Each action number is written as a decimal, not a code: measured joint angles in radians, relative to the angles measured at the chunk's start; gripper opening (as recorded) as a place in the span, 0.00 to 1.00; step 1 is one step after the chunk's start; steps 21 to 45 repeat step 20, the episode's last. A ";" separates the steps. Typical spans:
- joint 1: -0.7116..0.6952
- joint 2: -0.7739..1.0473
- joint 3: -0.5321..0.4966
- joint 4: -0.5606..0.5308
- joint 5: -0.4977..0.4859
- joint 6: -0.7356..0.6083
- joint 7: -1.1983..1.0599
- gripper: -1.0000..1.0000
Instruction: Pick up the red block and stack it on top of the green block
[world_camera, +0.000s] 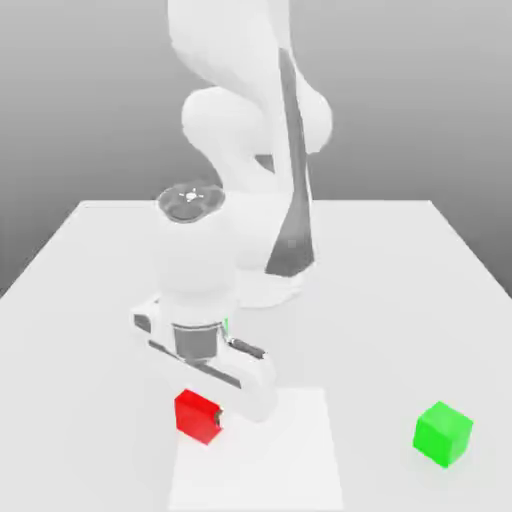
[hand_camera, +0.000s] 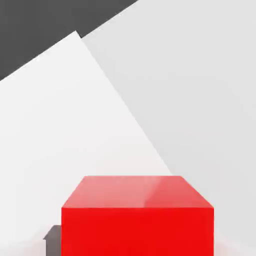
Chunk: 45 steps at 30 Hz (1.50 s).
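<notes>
Exterior view: my tool is down low over the desk, and it's clamped on the red block!
Red block: right there between my fingertips, a dark fingertip against its side, over the upper-left corner area of the white patch as the exterior view has it; whether it touches the surface, I can't tell.
Green block: out on the desk toward the exterior view's right, well apart from my red one, nothing on top.
Hand view: red block up close, one dark fingertip against it.
</notes>
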 joint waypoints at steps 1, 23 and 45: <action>0.002 -0.034 0.002 -0.004 0.001 -0.030 -0.003 0.00; 0.460 0.154 0.228 0.225 -0.149 -0.081 -0.323 1.00; 0.460 0.154 0.228 0.225 -0.149 -0.081 -0.323 1.00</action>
